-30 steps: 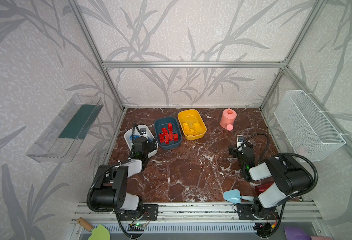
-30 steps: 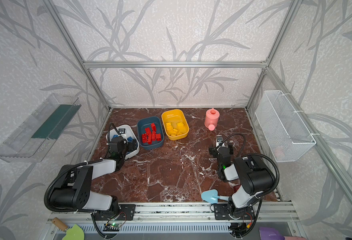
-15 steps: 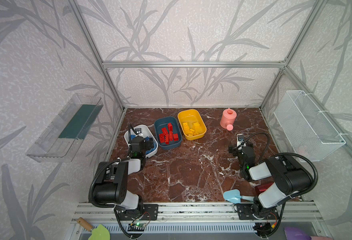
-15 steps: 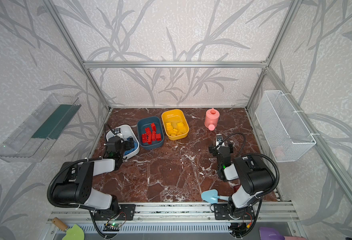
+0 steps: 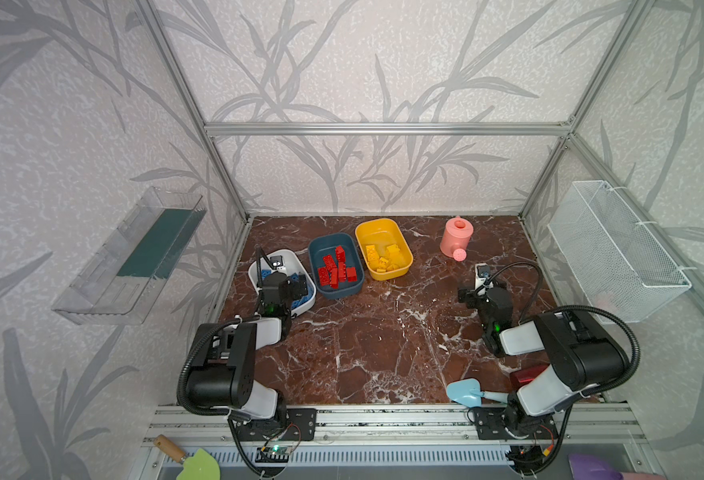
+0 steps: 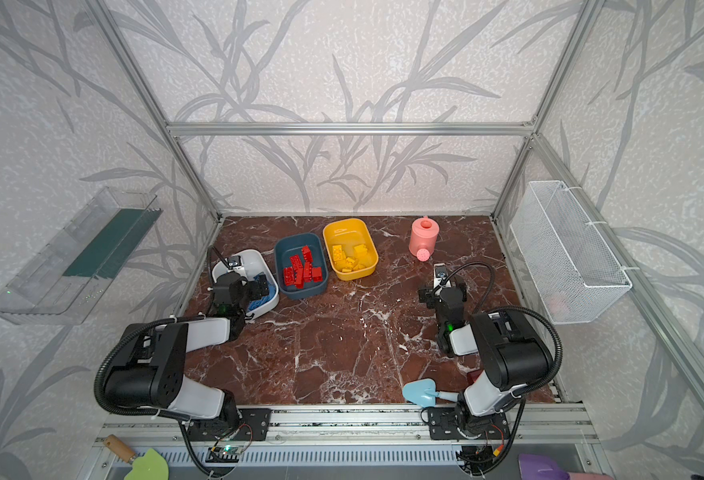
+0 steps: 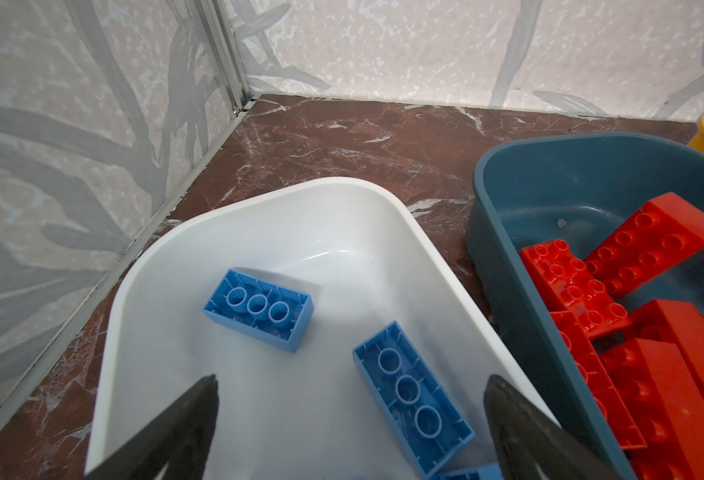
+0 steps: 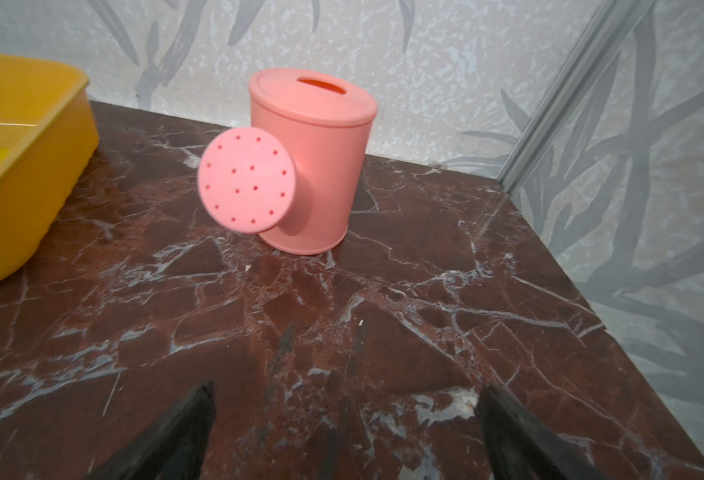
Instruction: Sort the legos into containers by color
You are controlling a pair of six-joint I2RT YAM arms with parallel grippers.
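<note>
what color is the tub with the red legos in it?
Dark teal-blue. The tub shows best in the left wrist view, with the red legos piled inside.

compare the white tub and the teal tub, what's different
The white tub holds blue bricks; the teal tub holds red bricks. The white tub sits at the row's left end; the teal tub sits between it and the yellow tub. Both are shallow, rounded-rectangular tubs on the marble table.
</note>
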